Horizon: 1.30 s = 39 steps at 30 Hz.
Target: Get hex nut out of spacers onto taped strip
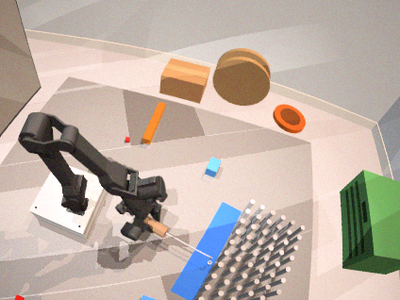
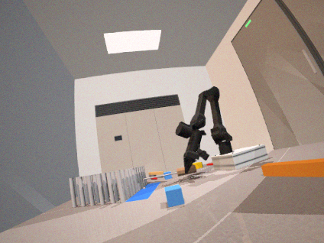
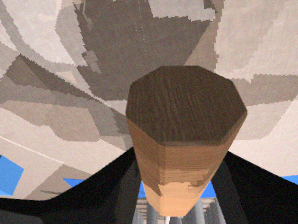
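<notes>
My gripper [image 1: 145,221] [image 2: 189,170] [image 3: 174,151] is shut on the wooden handle of a hook tool [image 1: 159,228] [image 3: 185,107], left of the blue taped strip [image 1: 218,231] [image 2: 147,192]. The tool's thin metal shaft [image 1: 188,245] [image 2: 162,176] reaches across the strip, its far end at the front row of spacers. The small pale nut [image 1: 209,262] [image 2: 144,187] appears at the strip's spacer-side edge, close to the shaft's end; whether they touch is unclear. The standing metal spacers [image 1: 252,202] [image 2: 108,187] look upright. The wrist view hides the shaft's tip and the nut.
A light blue block [image 1: 213,166] [image 2: 174,196] stands behind the strip. An orange bar [image 1: 154,123] [image 2: 298,168] and a small red cube [image 1: 127,140] lie farther back. A green box [image 1: 373,226] is beyond the spacers. Wooden blocks [image 1: 184,82] and an orange ring [image 1: 278,118] stand at the back.
</notes>
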Tool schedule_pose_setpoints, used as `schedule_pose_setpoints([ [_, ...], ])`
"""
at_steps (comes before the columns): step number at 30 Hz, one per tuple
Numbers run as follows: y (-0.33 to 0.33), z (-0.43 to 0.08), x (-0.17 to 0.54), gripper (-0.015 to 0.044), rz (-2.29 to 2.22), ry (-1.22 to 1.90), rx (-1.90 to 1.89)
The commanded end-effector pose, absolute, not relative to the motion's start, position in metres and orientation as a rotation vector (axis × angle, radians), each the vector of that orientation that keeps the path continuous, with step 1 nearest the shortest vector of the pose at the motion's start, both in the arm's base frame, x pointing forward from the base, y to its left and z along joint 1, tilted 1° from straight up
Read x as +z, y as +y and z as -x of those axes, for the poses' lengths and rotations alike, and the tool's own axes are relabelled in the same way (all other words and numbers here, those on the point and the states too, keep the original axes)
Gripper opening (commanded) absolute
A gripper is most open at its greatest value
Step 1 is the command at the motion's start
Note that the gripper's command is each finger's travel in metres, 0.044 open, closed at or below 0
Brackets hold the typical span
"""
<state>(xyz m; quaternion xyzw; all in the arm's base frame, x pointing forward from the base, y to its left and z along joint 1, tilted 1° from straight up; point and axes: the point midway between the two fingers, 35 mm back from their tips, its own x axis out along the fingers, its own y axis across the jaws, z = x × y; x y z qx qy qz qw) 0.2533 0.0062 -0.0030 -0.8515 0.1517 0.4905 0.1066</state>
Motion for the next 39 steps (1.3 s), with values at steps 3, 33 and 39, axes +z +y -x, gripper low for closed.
schedule_pose_setpoints([
  [3, 0.01, -0.235, -0.003, 0.0, 2.504, 0.458, 1.446],
  [33, 0.012, -0.235, 0.119, 0.0, 2.508, 0.452, 1.445],
  [39, 0.015, -0.235, 0.114, 0.0, 2.428, 0.497, 1.421],
])
